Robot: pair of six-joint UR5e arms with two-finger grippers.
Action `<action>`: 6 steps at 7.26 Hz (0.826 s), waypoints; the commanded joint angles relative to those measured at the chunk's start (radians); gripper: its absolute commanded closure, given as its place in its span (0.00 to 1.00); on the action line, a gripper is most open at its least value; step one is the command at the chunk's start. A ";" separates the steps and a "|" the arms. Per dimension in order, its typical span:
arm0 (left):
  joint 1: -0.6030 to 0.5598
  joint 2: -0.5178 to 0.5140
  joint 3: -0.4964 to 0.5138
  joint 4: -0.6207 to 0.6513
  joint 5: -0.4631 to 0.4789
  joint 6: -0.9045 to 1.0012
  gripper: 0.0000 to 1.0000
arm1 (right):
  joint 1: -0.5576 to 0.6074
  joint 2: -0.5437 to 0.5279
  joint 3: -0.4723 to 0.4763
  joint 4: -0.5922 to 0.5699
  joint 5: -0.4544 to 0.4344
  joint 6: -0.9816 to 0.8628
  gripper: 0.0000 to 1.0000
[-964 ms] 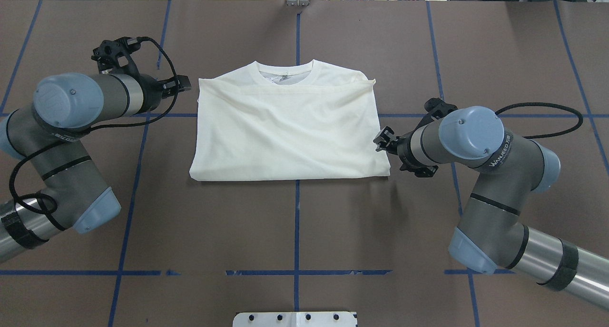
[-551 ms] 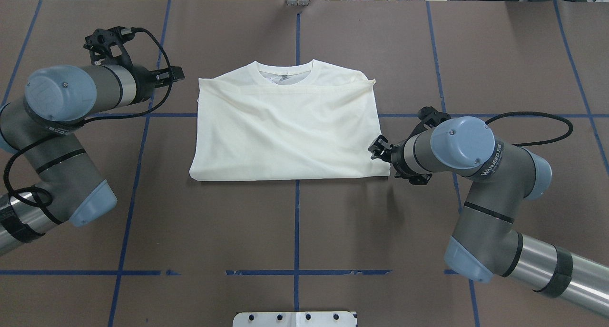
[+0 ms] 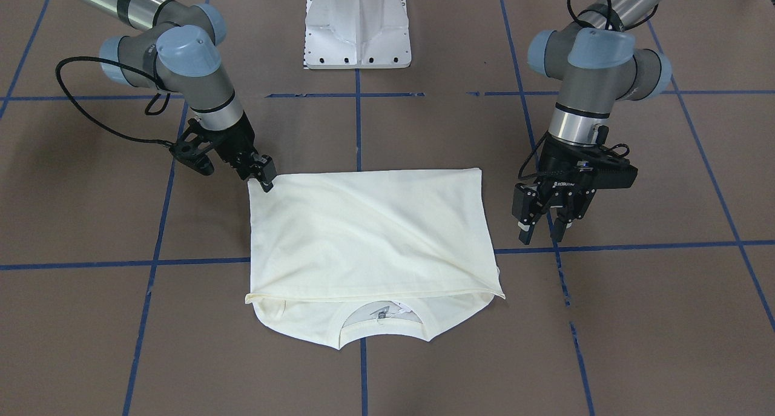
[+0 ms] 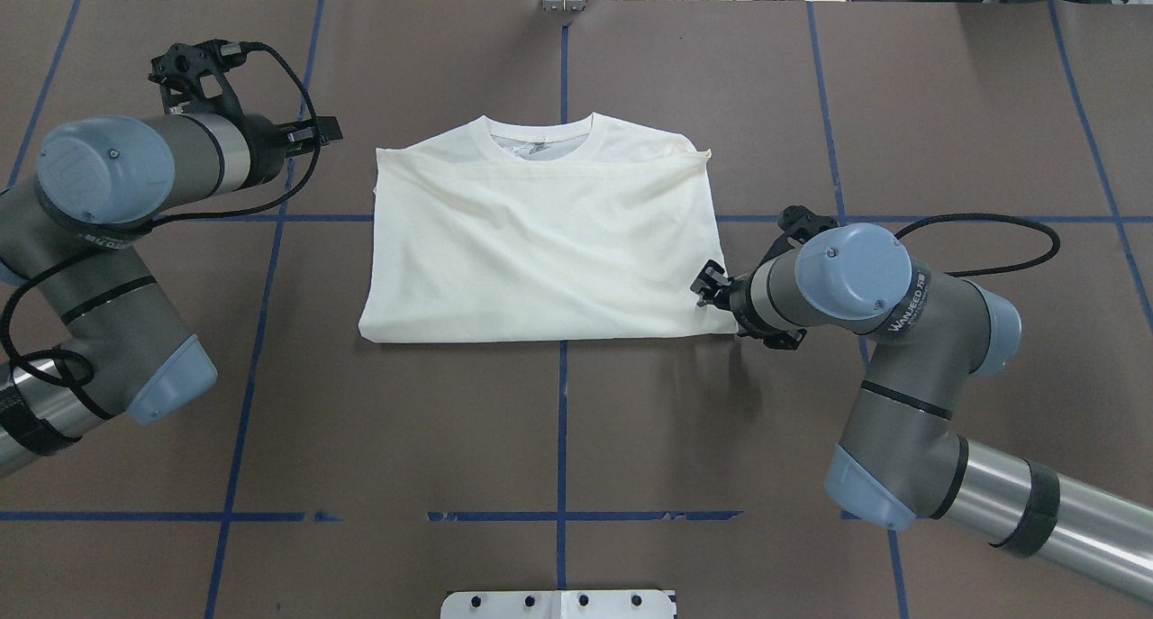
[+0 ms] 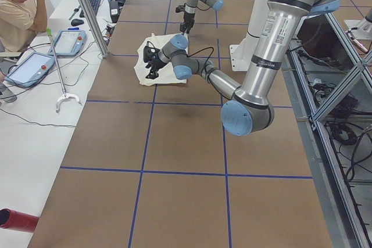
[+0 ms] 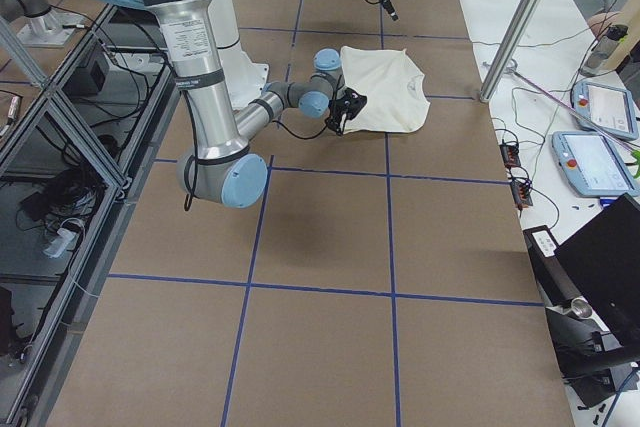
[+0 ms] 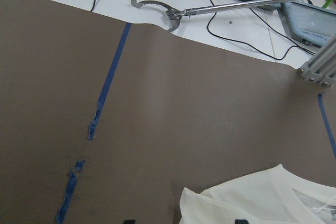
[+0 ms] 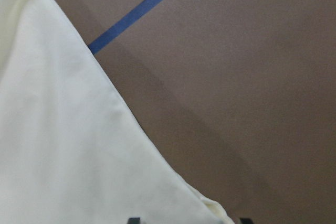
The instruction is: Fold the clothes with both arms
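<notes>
One cream-white T-shirt (image 4: 540,250), folded to a rough rectangle, plain side up, flat on the brown table (image 4: 558,439) at the middle of the overhead frame. Collar (image 4: 540,131) toward the top edge there, toward the bottom edge in the front-facing view. Right arm (image 4: 901,331) in from the lower right of the overhead frame, bent at the elbow. Right gripper (image 3: 265,180) low at one hem corner of the shirt, upper left of the cloth in the front-facing view, lower right of it from overhead. Right wrist view: two black fingertips (image 8: 134,220) just inside the bottom edge, well apart, the cloth's corner between them. Jaws spread wide, no fabric pinched. Whether touching the cloth, impossible to tell. Left arm (image 4: 108,204) in from the left edge of the overhead frame. Left gripper (image 3: 540,237) pointing down, just right of the shirt in the front-facing view, apart from the cloth, close above a blue tape line (image 3: 636,244). Fingers parted, nothing between them. Left wrist view: shirt's shoulder and neckline at lower right, bare brown table across the middle, white floor with cables and a metal tool along the top.
</notes>
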 commanded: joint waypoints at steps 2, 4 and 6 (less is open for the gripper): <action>0.005 0.008 0.007 -0.002 0.006 0.003 0.30 | 0.007 0.004 -0.003 0.002 0.005 -0.066 1.00; 0.008 0.007 0.001 -0.003 0.000 0.003 0.30 | 0.003 -0.142 0.189 0.002 0.024 -0.068 1.00; 0.012 0.000 -0.073 -0.003 -0.103 -0.008 0.31 | -0.162 -0.347 0.465 -0.001 0.140 -0.056 1.00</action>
